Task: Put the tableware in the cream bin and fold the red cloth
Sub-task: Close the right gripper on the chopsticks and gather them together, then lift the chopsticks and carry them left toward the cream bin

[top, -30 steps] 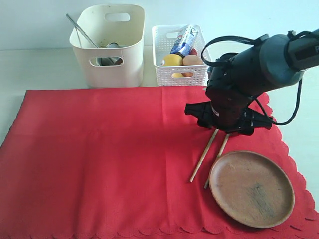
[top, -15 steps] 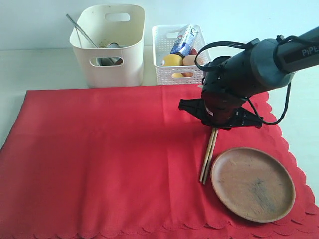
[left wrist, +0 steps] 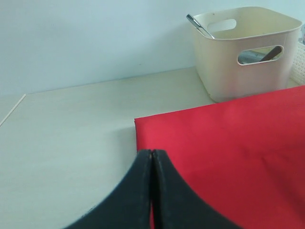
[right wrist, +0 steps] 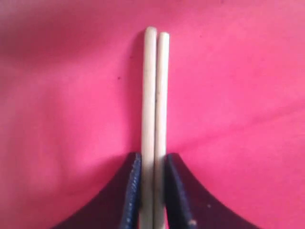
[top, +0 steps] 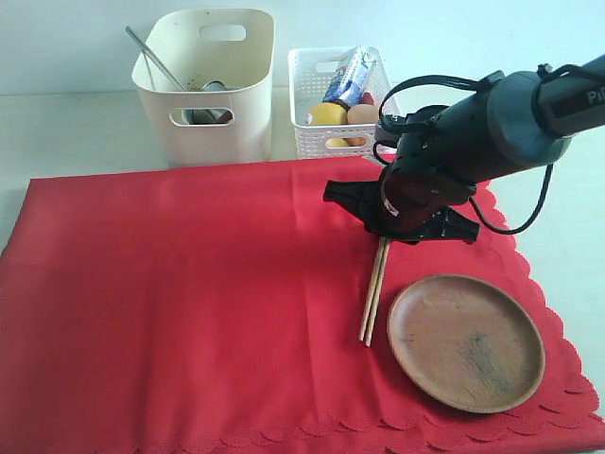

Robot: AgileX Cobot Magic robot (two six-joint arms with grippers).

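Red across the whole lower frame of the exterior view: the red cloth [top: 189, 312] lies spread flat on the pale worktop [top: 85, 123], with its scalloped hem along the bottom and right edges. Right of centre, the right hand [top: 383, 235] is down low over the cloth. The right wrist view makes it plain that its dark fingers [right wrist: 131, 191] are clamped on the pair of wooden chopsticks [right wrist: 155, 95], the two sticks pressed side by side and parallel. In the exterior view the sticks run down and slightly left from under the hand, and their free ends finish just left of the round brown wooden plate [top: 465, 342]. The plate sits on the cloth at lower right. At upper left, the cream bin [top: 213, 132] stands off the cloth, just beyond its far edge, with a silver handle [top: 151, 55] leaning out over the rim. Just to its right, the white perforated basket [top: 340, 142] holds a milk carton [top: 348, 76], a lemon [top: 327, 114] and an egg [top: 363, 114]. In the left wrist view, the left hand [left wrist: 151, 191] has its jaws pressed together on nothing, near a corner of the cloth.
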